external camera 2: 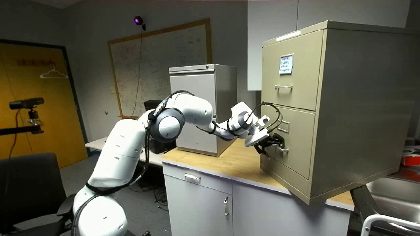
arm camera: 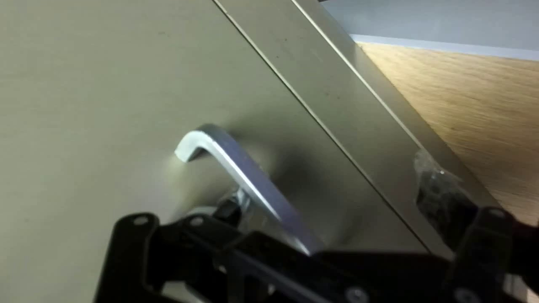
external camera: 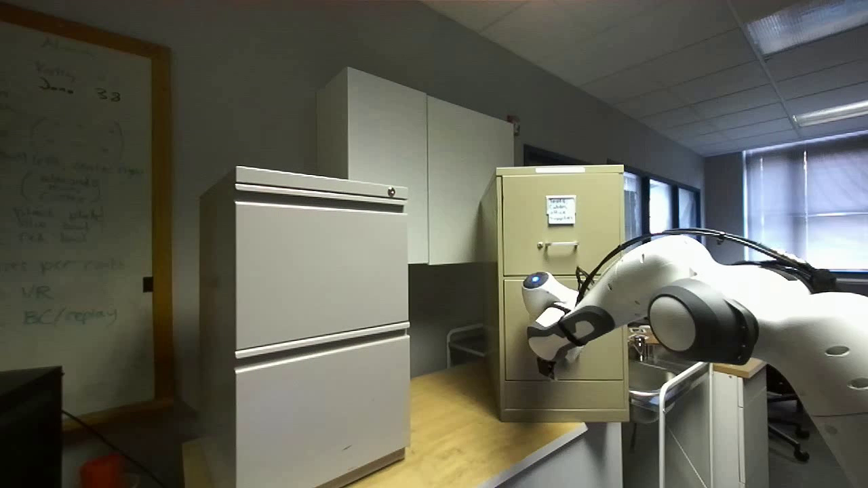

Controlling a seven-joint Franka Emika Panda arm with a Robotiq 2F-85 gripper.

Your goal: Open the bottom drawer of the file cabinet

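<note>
The tan file cabinet stands on a wooden counter. Its bottom drawer is closed flush with the front. The drawer's silver handle shows large in the wrist view; its lower end there is hidden by the gripper. My gripper is at the bottom drawer, tilted, fingers wide open. One finger is on the handle's upper side, close against it; I cannot tell if it touches. The other finger is well below the handle, before the cabinet's lower edge. In an exterior view the gripper mostly hides the handle.
A grey two-drawer cabinet stands on the same wooden counter. The tan cabinet's top drawer is shut. A sink and a white rail are beside the counter.
</note>
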